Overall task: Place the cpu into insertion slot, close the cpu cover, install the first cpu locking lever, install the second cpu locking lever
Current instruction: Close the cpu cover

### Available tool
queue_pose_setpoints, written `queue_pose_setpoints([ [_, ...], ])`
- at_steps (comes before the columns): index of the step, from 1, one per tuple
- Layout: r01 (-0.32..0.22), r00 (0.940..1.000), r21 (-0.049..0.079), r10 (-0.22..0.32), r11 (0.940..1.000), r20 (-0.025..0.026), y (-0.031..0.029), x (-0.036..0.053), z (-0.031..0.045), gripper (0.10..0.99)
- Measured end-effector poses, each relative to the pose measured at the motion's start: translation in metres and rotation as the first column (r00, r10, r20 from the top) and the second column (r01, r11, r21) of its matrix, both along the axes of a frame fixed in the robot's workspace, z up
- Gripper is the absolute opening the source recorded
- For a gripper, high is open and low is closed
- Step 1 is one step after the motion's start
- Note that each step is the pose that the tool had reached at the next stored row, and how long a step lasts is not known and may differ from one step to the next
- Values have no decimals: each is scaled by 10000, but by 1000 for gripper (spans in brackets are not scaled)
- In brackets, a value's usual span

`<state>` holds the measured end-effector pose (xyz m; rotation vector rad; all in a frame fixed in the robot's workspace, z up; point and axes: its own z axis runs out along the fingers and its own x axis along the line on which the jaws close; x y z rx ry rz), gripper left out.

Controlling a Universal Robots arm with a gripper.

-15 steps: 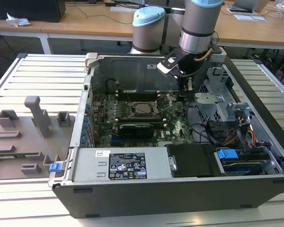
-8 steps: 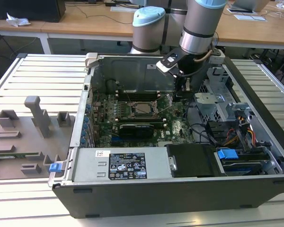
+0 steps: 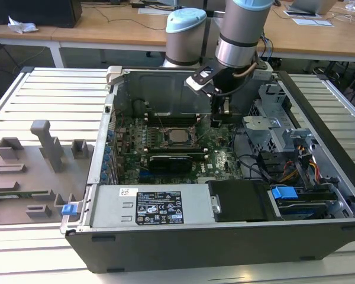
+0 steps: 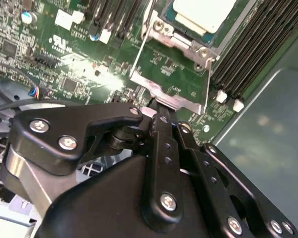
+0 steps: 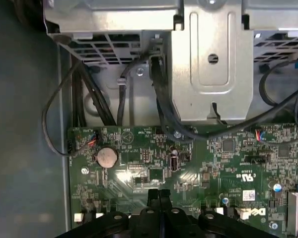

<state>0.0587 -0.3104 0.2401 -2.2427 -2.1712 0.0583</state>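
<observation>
Your fingers [image 5: 153,194] are pressed together, with no gap between them in the first wrist view. In the second wrist view the tips of the gripper [image 4: 170,121] sit right at the free edge of the cpu cover [image 4: 161,94]; you cannot tell whether they pinch that edge or only touch it. The cpu cover is raised off the insertion slot [image 3: 165,139] and tilted up toward the gripper, with green board showing through its square opening. Past its far side the cpu [image 4: 203,12] lies flat in the insertion slot, silvery-beige top up.

In the exterior view the gripper hangs at about two o'clock from the insertion slot, close beside it. It is low inside the open computer case [image 3: 225,236], over the green motherboard [image 3: 222,160]. Black memory slots [image 4: 248,59] run alongside the insertion slot. The first wrist view shows a coin battery [image 5: 107,156] on the board and a grey metal drive cage [image 5: 213,74] beyond it. A grey fixture board [image 3: 29,171] lies on the slatted table [image 3: 47,89] at nine o'clock from the case.
</observation>
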Motion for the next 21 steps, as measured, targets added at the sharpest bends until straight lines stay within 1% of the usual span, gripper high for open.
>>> queue_pose_setpoints([
  [3, 0, 10000, -1, 0, 10000, 1, 0, -61, 1, 106],
  [8, 0, 10000, 0, 0, 10000, 15, 0, -98, 0, 106],
  [12, 0, 10000, 0, 0, 10000, 16, 0, -134, 0, 106],
  [17, 0, 10000, 0, 0, 10000, 23, 0, -236, 0, 106],
  [19, 0, 10000, 0, 0, 10000, 25, 0, -290, 0, 106],
  [21, -1, 10000, 0, 1, 10000, 25, 0, -306, 0, 106],
])
